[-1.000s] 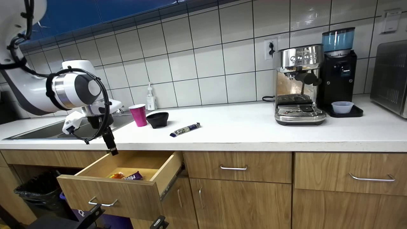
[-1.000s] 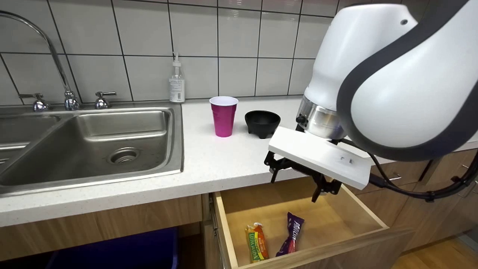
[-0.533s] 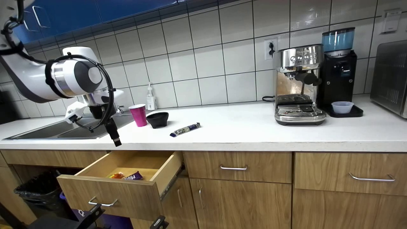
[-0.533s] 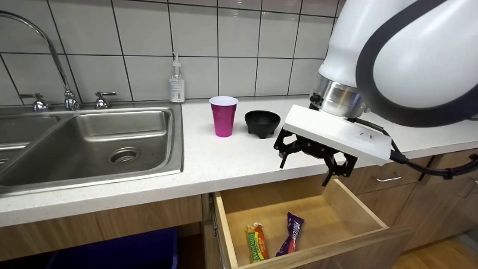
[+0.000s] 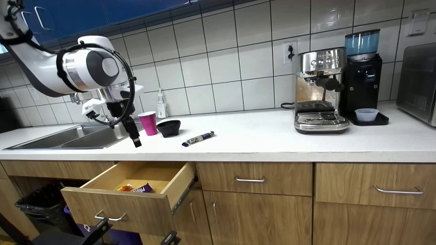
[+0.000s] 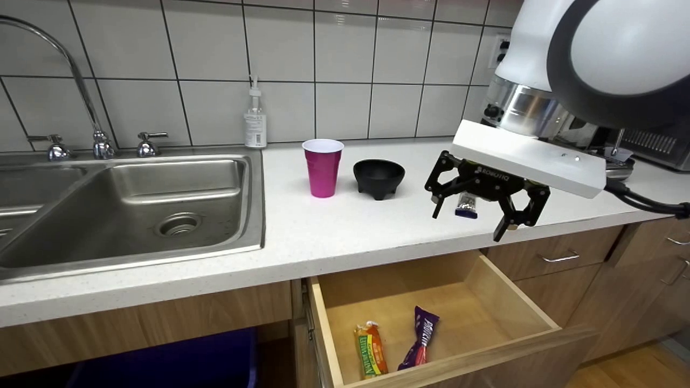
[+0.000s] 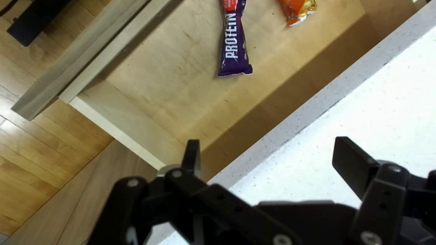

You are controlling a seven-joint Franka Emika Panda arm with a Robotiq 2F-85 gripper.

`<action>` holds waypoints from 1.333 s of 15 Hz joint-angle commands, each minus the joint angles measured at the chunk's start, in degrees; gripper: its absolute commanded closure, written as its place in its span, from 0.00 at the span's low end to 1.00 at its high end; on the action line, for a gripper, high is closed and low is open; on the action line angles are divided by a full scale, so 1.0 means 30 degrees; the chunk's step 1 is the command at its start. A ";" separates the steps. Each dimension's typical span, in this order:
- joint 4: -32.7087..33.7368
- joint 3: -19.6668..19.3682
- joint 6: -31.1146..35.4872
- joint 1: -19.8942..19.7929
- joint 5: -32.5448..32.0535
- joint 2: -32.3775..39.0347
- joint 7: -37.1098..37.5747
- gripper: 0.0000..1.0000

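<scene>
Below the gripper (image 6: 467, 226), the drawer (image 6: 501, 299) stands pulled out, holding a purple bar (image 6: 420, 342) and an orange packet (image 6: 371, 350). Jaws spread wide with nothing between them, the gripper hangs over the front edge of the counter (image 6: 312, 231). Lowered straight down, it could strike that edge and jam; a low sideways sweep might shove the blue-and-silver bar (image 5: 198, 139) lying on top.

The white, rounded arm (image 5: 49, 73) is trimmed with dark grey bands (image 5: 93, 68) and a silver collar (image 6: 522, 108), black cables (image 5: 131, 90) are strapped along it, and the black, screw-studded gripper (image 6: 468, 225) is lettered ROBOTIQ.
</scene>
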 commanded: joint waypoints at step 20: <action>-0.0962 0.0715 -0.0097 -0.2096 0.0412 -0.1140 -0.3024 0.00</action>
